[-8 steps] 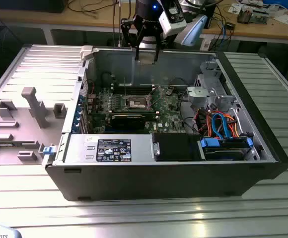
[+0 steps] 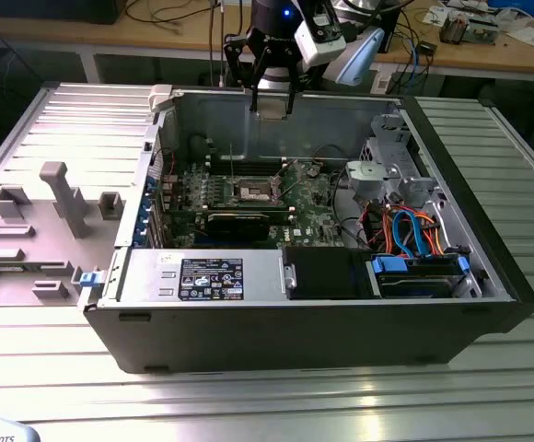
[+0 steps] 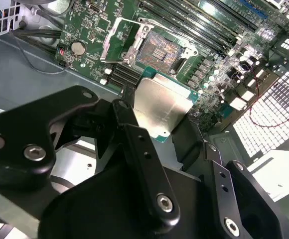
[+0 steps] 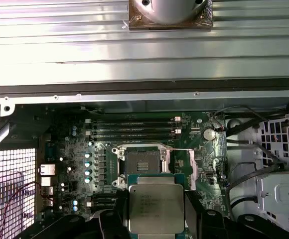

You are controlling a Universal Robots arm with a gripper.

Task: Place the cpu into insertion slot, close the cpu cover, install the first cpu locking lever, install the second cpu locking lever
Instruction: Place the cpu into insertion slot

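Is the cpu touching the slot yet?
Apart. In the exterior view the end effector holds the cpu up at the rim of the case, well above the slot.

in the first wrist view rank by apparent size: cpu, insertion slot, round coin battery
1. cpu (closest to the camera, so it looks enlarged)
2. insertion slot
3. coin battery
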